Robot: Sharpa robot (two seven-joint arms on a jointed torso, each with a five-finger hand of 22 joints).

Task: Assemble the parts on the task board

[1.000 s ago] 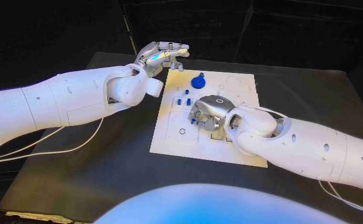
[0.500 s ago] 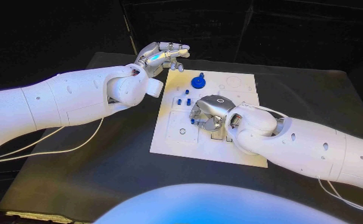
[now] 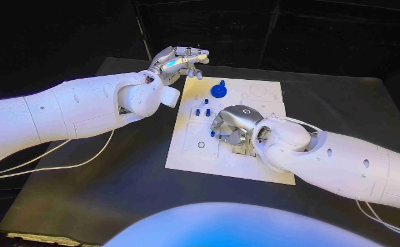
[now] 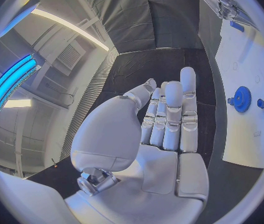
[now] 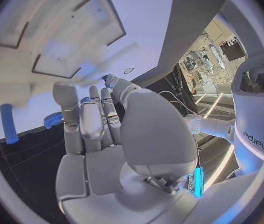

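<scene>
I see my right hand [image 3: 233, 124] lying low over the middle of the task board [image 3: 196, 153], fingers bent down onto it — whether it pinches a part I cannot tell. My left hand [image 3: 177, 62] hovers off the board's far left corner, fingers nearly straight and together, holding nothing. A blue gear [image 3: 218, 90] stands at the far side, small blue pegs [image 3: 202, 111] just nearer.

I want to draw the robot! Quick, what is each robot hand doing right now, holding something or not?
Left robot hand: open, holding nothing, raised beside the task board.
Right robot hand: over the board, fingers curled down; cannot tell if it holds a part.
</scene>
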